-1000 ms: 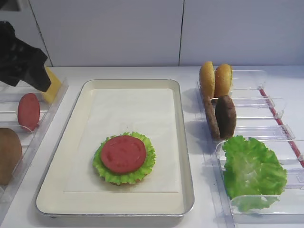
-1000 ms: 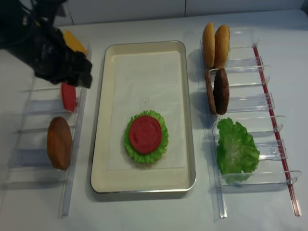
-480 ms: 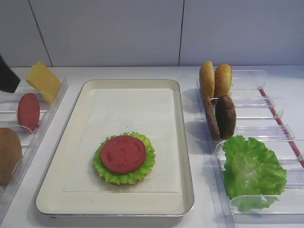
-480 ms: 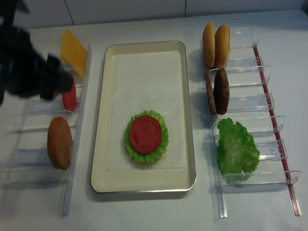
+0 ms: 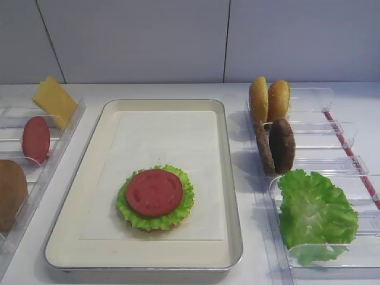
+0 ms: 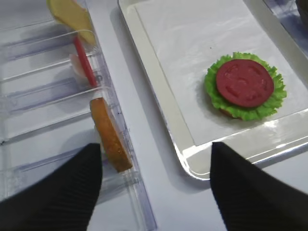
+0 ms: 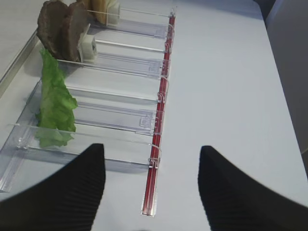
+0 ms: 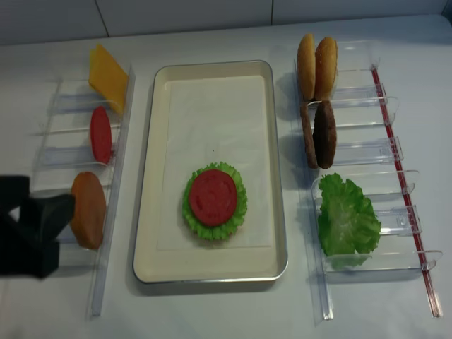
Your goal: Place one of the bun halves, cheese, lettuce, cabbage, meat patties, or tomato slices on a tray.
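On the cream tray (image 5: 222,178) lies a tomato slice (image 5: 154,192) on top of lettuce (image 5: 184,206), with a bun edge just showing beneath. My left gripper (image 6: 155,159) is open and holds nothing; it hangs over the front of the left rack, beside the standing bun half (image 6: 110,135). In the overhead view the left arm (image 8: 32,236) is at the lower left, next to that bun half (image 8: 87,210). Further back in the left rack are a tomato slice (image 8: 100,134) and cheese (image 8: 107,68). My right gripper (image 7: 150,154) is open and empty above the right rack's front end.
The right rack holds two bun halves (image 5: 269,100), two meat patties (image 5: 276,145) and lettuce (image 5: 314,214) in clear bins, with a red strip (image 7: 161,110) along its outer side. The far half of the tray's white liner (image 5: 169,136) is bare.
The left arm has moved from the back left, by the cheese, toward the front along the left rack. It has left the first high view, and the cheese now shows in full.
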